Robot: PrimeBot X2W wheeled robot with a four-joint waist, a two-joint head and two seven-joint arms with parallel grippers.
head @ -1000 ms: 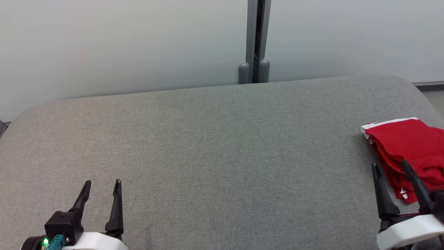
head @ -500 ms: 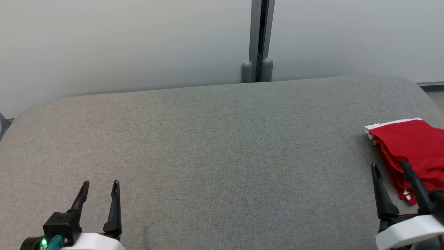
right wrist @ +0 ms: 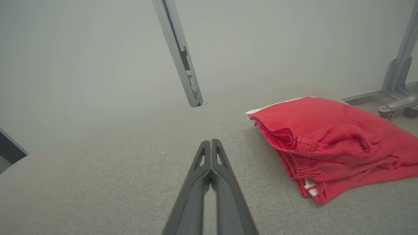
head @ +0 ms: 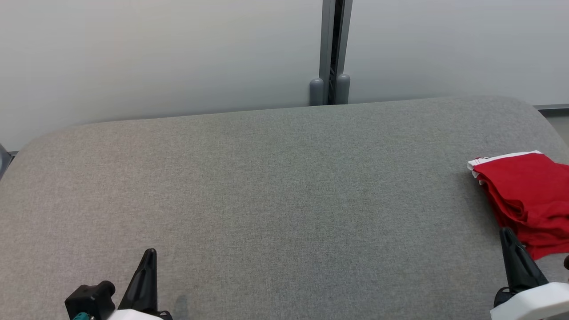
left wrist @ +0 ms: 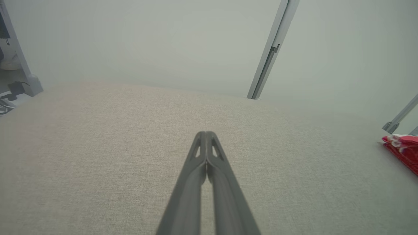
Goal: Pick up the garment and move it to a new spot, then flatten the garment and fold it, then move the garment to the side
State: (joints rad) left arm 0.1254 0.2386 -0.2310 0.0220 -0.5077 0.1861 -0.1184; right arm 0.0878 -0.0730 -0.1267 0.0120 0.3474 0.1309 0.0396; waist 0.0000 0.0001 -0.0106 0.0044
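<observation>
Apparently finished: garment [head: 526, 195] lies folded aside; left gripper [left wrist: 206, 133] and right gripper [right wrist: 211, 141] are pinched together, empty; next, just park them.

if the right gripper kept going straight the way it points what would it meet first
Probably the grey padded surface near its far edge, or the pale wall behind it; depth is unclear. The red garment lies right of that line.
</observation>
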